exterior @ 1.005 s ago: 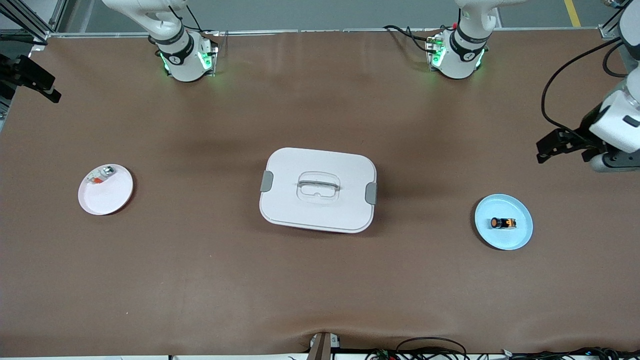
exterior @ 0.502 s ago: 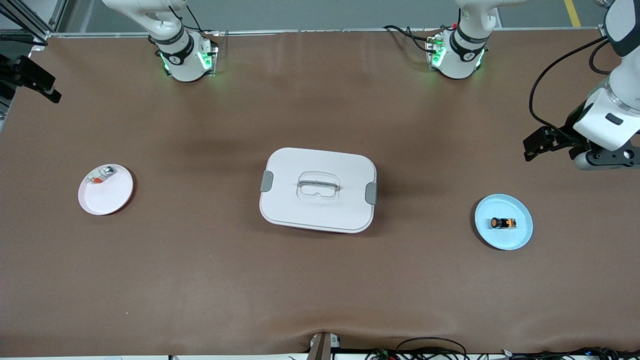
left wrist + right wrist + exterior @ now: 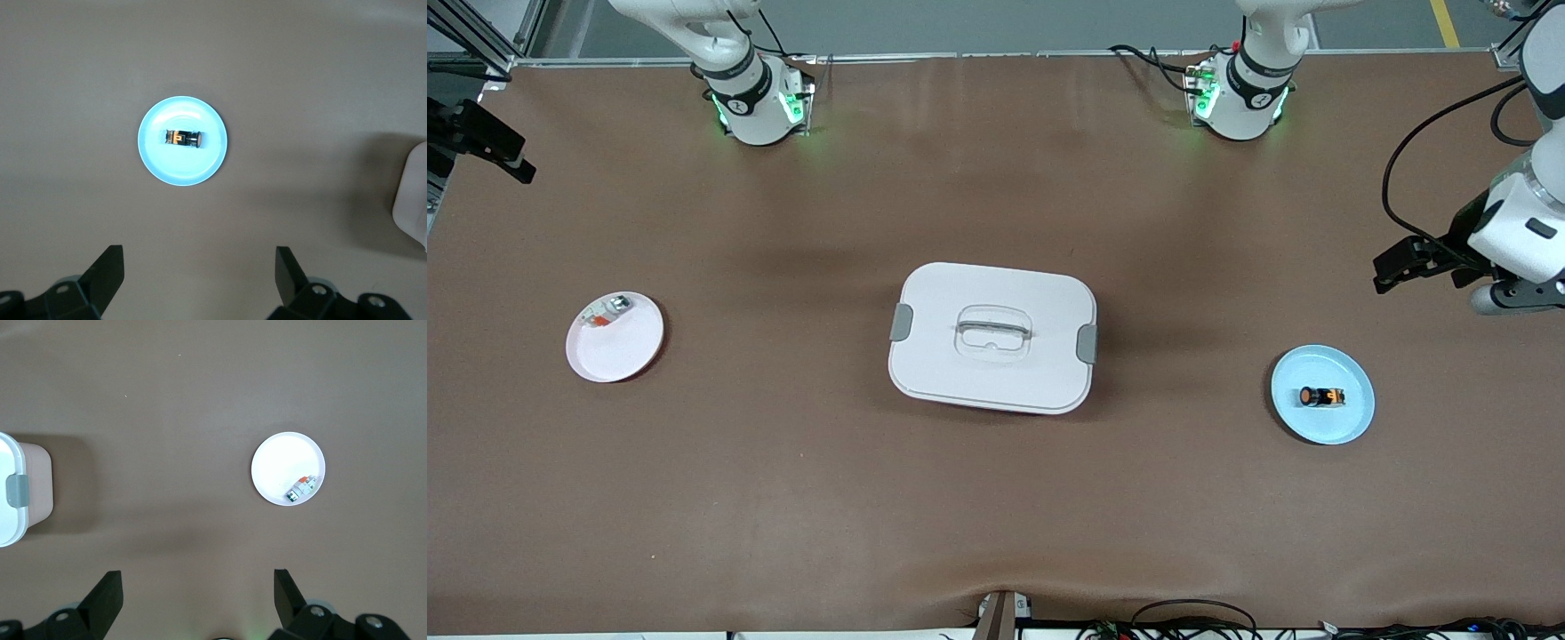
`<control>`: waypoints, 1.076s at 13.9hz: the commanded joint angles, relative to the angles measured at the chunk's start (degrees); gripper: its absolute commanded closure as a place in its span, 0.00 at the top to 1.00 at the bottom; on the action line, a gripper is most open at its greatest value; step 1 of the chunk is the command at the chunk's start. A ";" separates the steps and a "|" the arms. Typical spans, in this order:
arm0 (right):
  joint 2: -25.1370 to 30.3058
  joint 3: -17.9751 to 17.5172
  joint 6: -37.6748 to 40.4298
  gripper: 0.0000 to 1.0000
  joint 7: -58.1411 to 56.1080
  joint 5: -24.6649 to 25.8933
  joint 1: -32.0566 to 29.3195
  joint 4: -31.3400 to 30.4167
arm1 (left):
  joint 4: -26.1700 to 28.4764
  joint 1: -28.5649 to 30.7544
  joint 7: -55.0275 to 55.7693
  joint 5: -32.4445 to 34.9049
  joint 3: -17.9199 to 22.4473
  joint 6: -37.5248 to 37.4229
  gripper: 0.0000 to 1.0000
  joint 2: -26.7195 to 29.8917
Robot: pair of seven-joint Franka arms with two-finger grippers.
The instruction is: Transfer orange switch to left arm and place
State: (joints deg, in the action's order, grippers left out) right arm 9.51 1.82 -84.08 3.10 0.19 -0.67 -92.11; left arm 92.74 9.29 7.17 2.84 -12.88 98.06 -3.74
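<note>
The orange switch (image 3: 1320, 396) lies on its side on a light blue plate (image 3: 1316, 428) toward the left arm's end of the table. It also shows in the left wrist view (image 3: 182, 138). The white box (image 3: 992, 338) stands closed at the table's middle. My left gripper (image 3: 1385, 274) hangs high over bare table beside the blue plate, open and empty (image 3: 200, 251). My right gripper (image 3: 197, 577) is open and empty, high over bare table between the box's edge (image 3: 10, 493) and a white plate; it waits.
A pinkish-white plate (image 3: 618, 356) toward the right arm's end holds a small silver-white part with a red-orange bit (image 3: 605, 313); both show in the right wrist view (image 3: 277, 463) (image 3: 301, 487). Cables lie along the table's near edge (image 3: 1192, 622).
The left arm's hand swung a little toward the box, then back toward the table's end. The switch, plates, box and right arm have not moved.
</note>
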 commanded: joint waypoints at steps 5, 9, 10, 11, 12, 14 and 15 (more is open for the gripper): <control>-0.19 0.12 0.67 1.00 -0.29 0.25 0.06 0.62 | -1.60 -7.07 0.21 -0.64 5.82 -1.03 1.00 -0.21; -0.28 0.12 0.58 1.00 -0.29 0.25 -0.12 0.71 | -1.60 -10.44 -0.06 -0.73 9.89 -1.12 1.00 -0.30; -0.19 0.21 0.58 1.00 -0.38 0.25 -0.12 0.71 | -1.60 -10.44 -0.06 -0.81 9.89 -1.03 1.00 -0.30; -0.28 0.21 0.58 1.00 -0.47 0.34 -0.12 0.71 | -1.60 -10.35 -0.14 -0.81 9.89 -1.12 1.00 -0.30; -0.28 0.21 0.49 1.00 -0.47 0.34 -0.12 0.71 | -1.60 -10.00 -0.23 -0.81 9.80 -1.03 1.00 -0.30; -0.28 0.21 0.58 1.00 -0.55 0.42 -0.12 0.71 | -1.60 -9.82 -0.49 -0.81 9.45 -1.03 1.00 -0.04; -0.28 0.21 0.58 1.00 -0.55 0.51 -0.12 0.79 | -1.69 -9.91 -0.58 -0.81 9.36 -1.03 1.00 0.23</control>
State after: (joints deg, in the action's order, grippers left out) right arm 9.49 1.95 -84.03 3.10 0.19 -0.68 -92.12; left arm 92.16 -0.23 7.25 2.83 -3.84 98.06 -3.79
